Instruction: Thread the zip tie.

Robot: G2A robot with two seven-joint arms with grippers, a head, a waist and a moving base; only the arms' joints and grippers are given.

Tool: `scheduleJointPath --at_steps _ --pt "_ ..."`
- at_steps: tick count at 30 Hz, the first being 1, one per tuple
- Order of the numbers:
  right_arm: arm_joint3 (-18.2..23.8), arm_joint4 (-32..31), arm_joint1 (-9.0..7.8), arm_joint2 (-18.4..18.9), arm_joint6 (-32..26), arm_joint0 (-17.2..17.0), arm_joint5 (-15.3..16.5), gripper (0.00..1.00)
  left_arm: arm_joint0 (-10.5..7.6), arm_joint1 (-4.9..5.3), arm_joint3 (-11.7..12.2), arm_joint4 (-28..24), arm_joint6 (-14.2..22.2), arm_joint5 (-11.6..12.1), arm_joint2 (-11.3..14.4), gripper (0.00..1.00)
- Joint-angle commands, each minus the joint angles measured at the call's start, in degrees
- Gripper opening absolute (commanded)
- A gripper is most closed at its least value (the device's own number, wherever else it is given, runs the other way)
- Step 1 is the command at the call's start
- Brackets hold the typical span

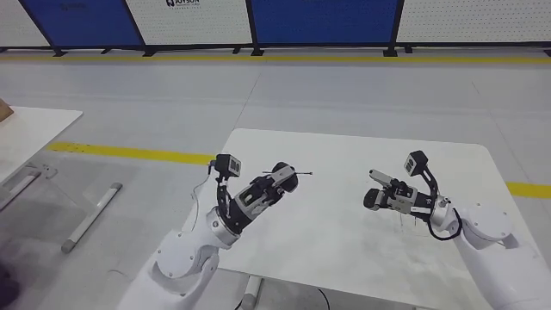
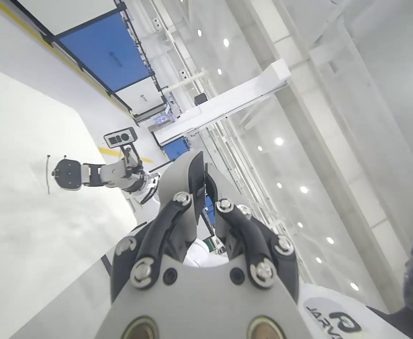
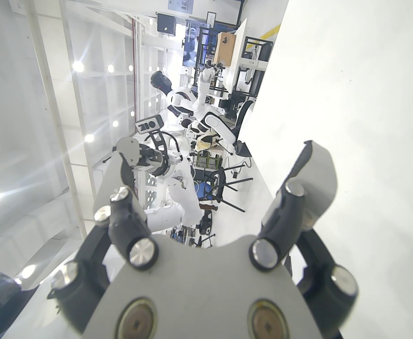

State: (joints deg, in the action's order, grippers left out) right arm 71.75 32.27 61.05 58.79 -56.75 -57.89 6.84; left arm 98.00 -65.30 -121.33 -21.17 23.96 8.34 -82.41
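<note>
My left gripper (image 1: 288, 175) hangs over the left half of the white table (image 1: 344, 250), shut on the zip tie (image 1: 304, 172), a thin black strip sticking out towards the right arm. In its own view the fingers (image 2: 192, 178) are pressed together. My right gripper (image 1: 375, 187) faces it from the right, well apart from it, open with nothing between its jaws (image 3: 217, 156). Its view shows the left gripper (image 3: 125, 149) farther off. A thin dark strip (image 2: 48, 174) shows just past the right gripper (image 2: 60, 174); I cannot tell what it touches.
The table's near edge (image 1: 284, 277) and left edge lie close under the left arm. A second white table (image 1: 34, 129) stands to the far left across a floor gap. Blue and white panels (image 1: 323, 0) line the back.
</note>
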Motion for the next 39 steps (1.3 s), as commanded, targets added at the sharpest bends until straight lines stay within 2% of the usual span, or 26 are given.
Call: scheduleJointPath --at_steps 1,6,7,9,10,14,19,21,22,26,39 --pt "0.0 0.0 0.0 0.0 0.0 0.0 0.0 1.0 -1.05 -0.05 1.2 1.8 -0.7 -2.0 1.2 0.0" --pt "0.0 0.0 0.0 0.0 0.0 0.0 0.0 1.0 -4.42 -0.38 6.3 5.8 -2.8 -6.6 5.5 0.0" --pt "0.0 0.0 0.0 0.0 0.0 0.0 0.0 1.0 -5.42 -0.49 8.1 5.9 -2.9 -8.1 6.7 0.0" --pt "0.0 0.0 0.0 0.0 0.0 0.0 0.0 1.0 -7.11 -0.68 10.8 7.5 -4.4 -9.3 8.1 0.0" --pt "0.0 0.0 0.0 0.0 0.0 0.0 0.0 1.0 -7.91 -0.91 12.8 6.8 -4.7 -10.0 9.5 0.0" --pt "0.0 0.0 0.0 0.0 0.0 0.0 0.0 1.0 -10.77 -1.41 18.4 7.4 -6.6 -10.2 12.2 0.0" --pt "0.0 0.0 0.0 0.0 0.0 0.0 0.0 1.0 -12.47 -1.93 23.0 10.7 -9.5 -8.9 15.4 0.0" --pt "0.0 0.0 0.0 0.0 0.0 0.0 0.0 1.0 -13.15 -2.19 24.3 10.1 -9.4 -8.2 16.6 0.0" --pt "0.0 0.0 0.0 0.0 0.0 0.0 0.0 1.0 -13.54 -2.27 24.6 9.9 -9.2 -8.0 16.9 0.0" --pt "0.0 0.0 0.0 0.0 0.0 0.0 0.0 1.0 -14.25 -2.69 24.3 10.0 -9.7 -4.2 18.9 0.0" --pt "0.7 -1.4 -0.02 0.0 1.1 -0.3 0.1 1.0 -14.25 -2.72 24.2 10.0 -9.8 -4.0 19.0 0.0"
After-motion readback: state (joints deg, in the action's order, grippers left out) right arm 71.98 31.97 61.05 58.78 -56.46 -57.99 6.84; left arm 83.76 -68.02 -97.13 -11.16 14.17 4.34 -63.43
